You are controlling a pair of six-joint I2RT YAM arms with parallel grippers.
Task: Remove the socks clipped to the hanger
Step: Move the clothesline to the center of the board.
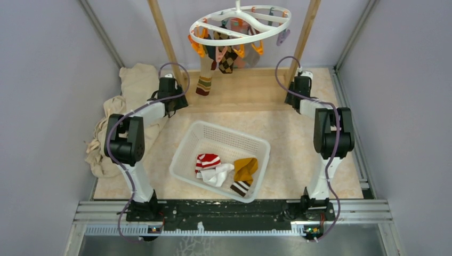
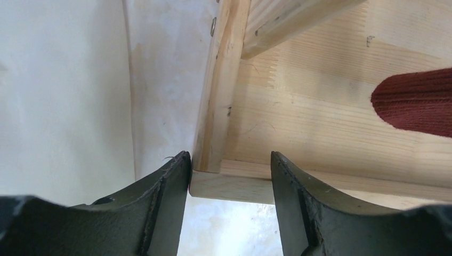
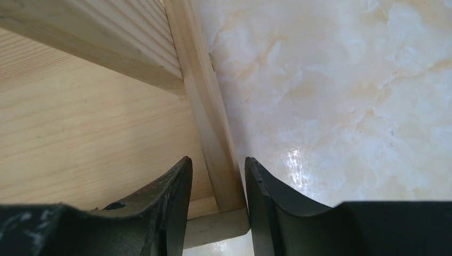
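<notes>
top external shows me some socks [image 1: 228, 60] clipped on the hanger [image 1: 229, 42], others lying in the basket [image 1: 184, 154]. my left gripper [image 2: 229, 160] stands parted at the wooden frame [image 2: 218, 106] corner. my right gripper [image 3: 218, 162] straddles a frame rail; i cannot tell if it pinches.

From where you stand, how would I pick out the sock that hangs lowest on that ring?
Look to the wooden frame at the back, where the white round hanger dangles. Under its left side one long sock drops below the others. It is tan with a dark red toe, unlike the brown argyle sock beside it.
</notes>
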